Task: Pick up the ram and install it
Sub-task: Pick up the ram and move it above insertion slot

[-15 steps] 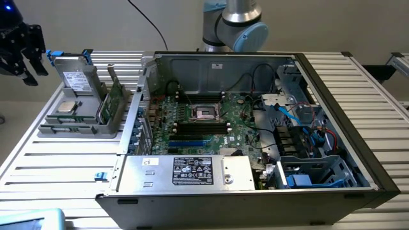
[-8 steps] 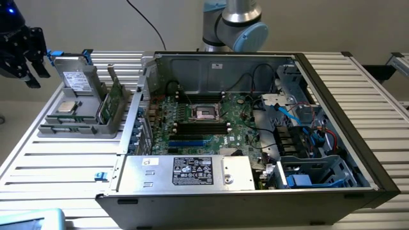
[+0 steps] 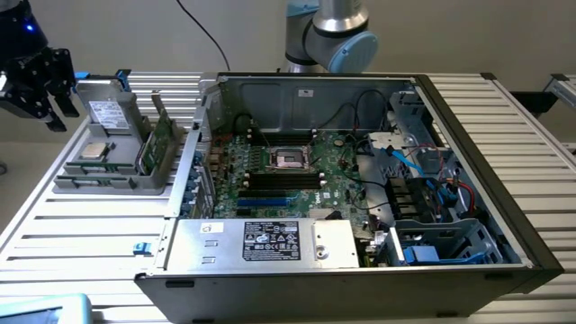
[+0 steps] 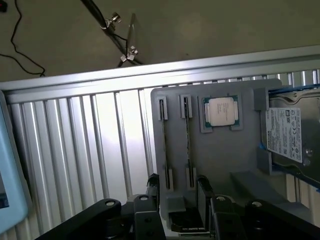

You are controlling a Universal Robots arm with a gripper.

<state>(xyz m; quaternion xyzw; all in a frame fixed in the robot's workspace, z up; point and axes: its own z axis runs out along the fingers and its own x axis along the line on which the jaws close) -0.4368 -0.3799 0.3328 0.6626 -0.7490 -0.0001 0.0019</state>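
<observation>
A: Claw [image 4: 177, 185]?
B: Fingers apart, empty, hovering by the grey holder [image 4: 225, 160].
A: Ram?
B: Your ram [image 4: 187, 142] stands edgewise in its slot beside the processor [image 4: 220, 111], likely for easy pinching.

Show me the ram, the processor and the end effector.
ram [image 4: 187, 142]: wrist view, its thin edge, facing the camera.
processor [image 4: 220, 110]: wrist view, middle of its silver lid.
end effector [image 4: 177, 186]: wrist view, midway between its open fingertips.

The table [image 3: 72, 229] is ribbed satin metal. The tray [image 4: 225, 155] is matt grey plastic; the chip [image 4: 220, 110] is shiny metal.
</observation>
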